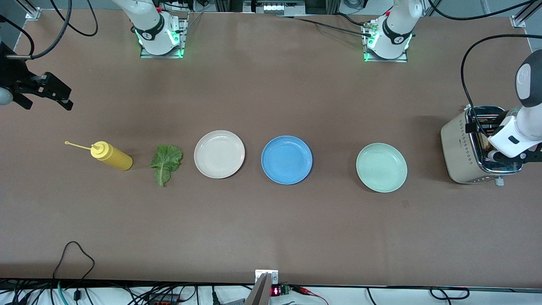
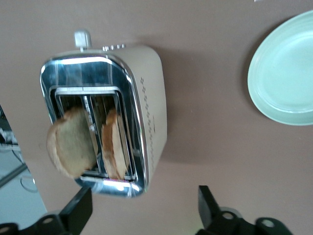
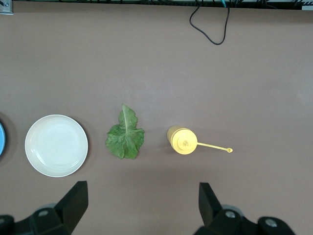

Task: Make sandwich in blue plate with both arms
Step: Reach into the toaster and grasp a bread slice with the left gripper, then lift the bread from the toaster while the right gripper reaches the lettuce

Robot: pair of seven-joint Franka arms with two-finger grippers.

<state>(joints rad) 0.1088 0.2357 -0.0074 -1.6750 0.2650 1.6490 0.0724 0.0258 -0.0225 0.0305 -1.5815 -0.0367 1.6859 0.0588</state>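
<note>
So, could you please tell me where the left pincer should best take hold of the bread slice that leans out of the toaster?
Probably by its top edge, from straight above. The bread slice stands on edge in the toaster, its upper part clear of the slot, so only that part is free. The left pincer, open over the toaster, could close across the slice's flat faces.

Blue plate (image 1: 286, 159) lies between two plates (image 1: 219, 153) (image 1: 381, 167).
</note>
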